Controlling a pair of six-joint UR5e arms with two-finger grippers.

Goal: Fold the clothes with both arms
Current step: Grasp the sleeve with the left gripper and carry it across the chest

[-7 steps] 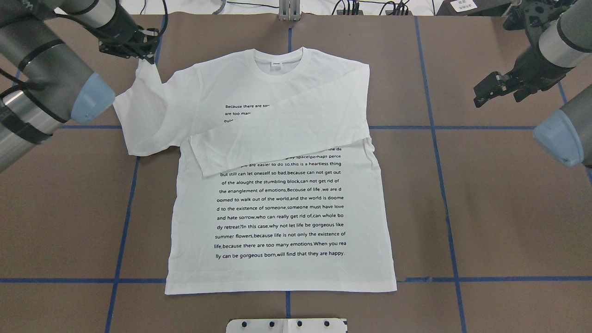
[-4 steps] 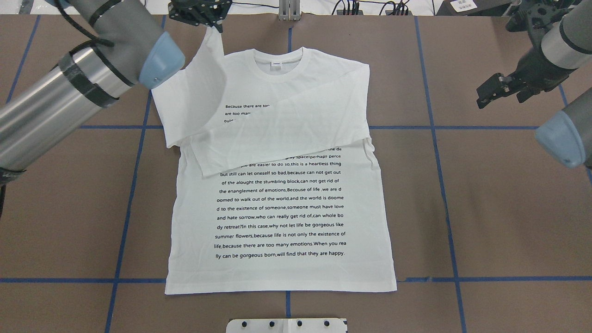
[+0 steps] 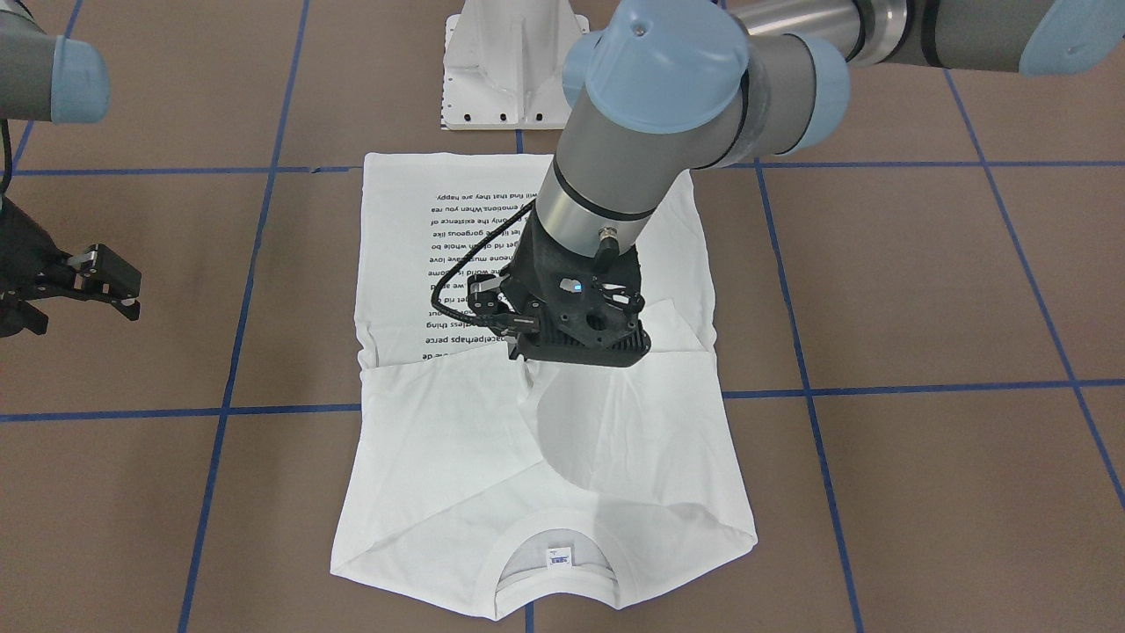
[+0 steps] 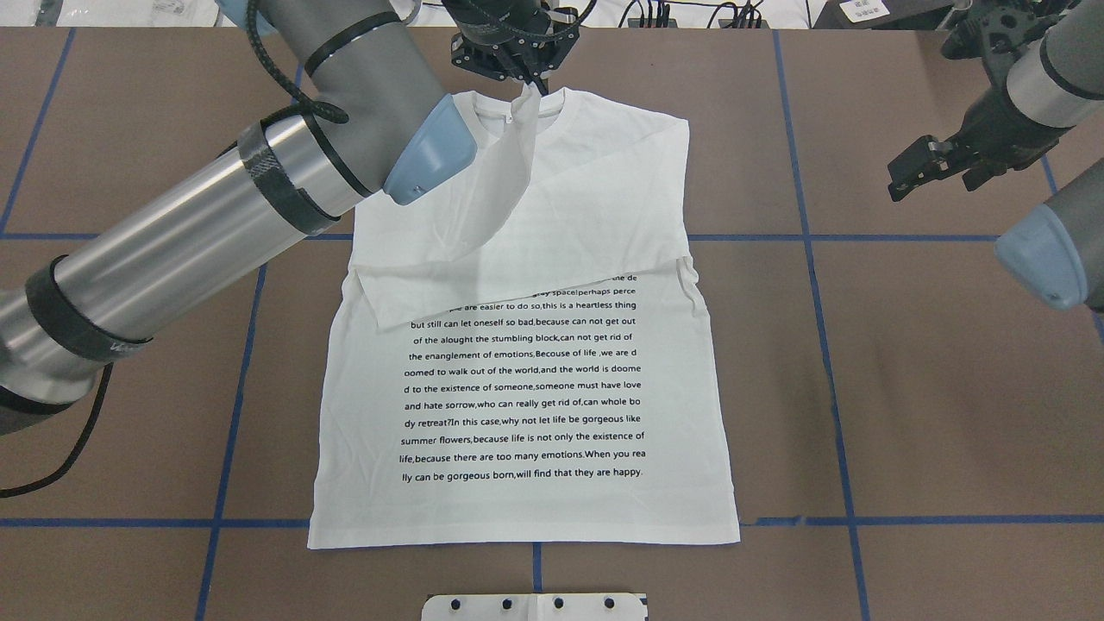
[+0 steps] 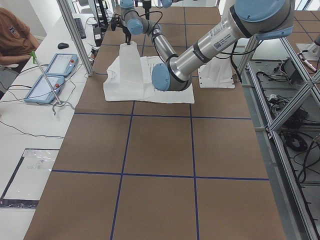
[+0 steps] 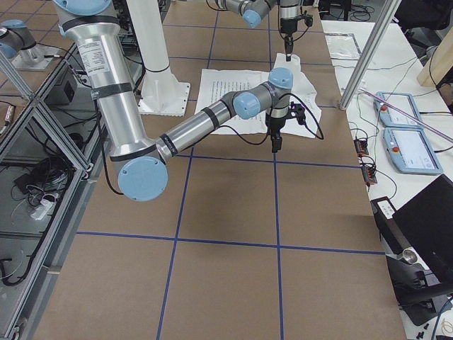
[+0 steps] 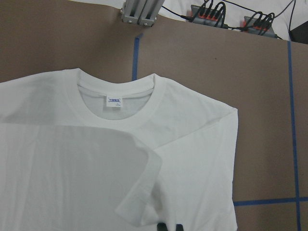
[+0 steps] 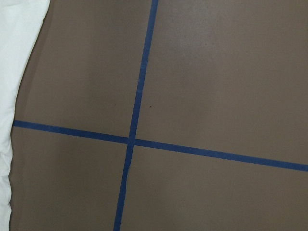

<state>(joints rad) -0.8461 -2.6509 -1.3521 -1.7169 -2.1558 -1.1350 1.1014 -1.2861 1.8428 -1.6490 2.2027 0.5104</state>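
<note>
While the left gripper (image 4: 526, 82) hangs above the collar (image 7: 156, 103), it is pinched on the cuff of the left sleeve (image 4: 509, 181). The cloth drapes down from the fingertips to the shoulder. The pads themselves are hidden under the wrist in the front-facing view, so the grip seems firm rather than plainly so. The T-shirt (image 4: 517, 414) lies flat on the brown table (image 4: 906, 388), print up and collar away from the robot. Its other sleeve (image 4: 535, 259) is laid slantwise across the chest. The right gripper (image 4: 936, 164) hovers off the garment on the robot's right, over bare table, with its jaws apart and nothing in them.

The step in hand looks like the second sleeve fold, carrying the raised sleeve inward over the body. The next move calls for sweeping the cuff across and down toward the opposite side. It should be lowered until the sleeve rests on the folded one without bunching at the shoulder, and only then released. After that, both arms would be needed at the hem or the sides for the larger body folds.
</note>
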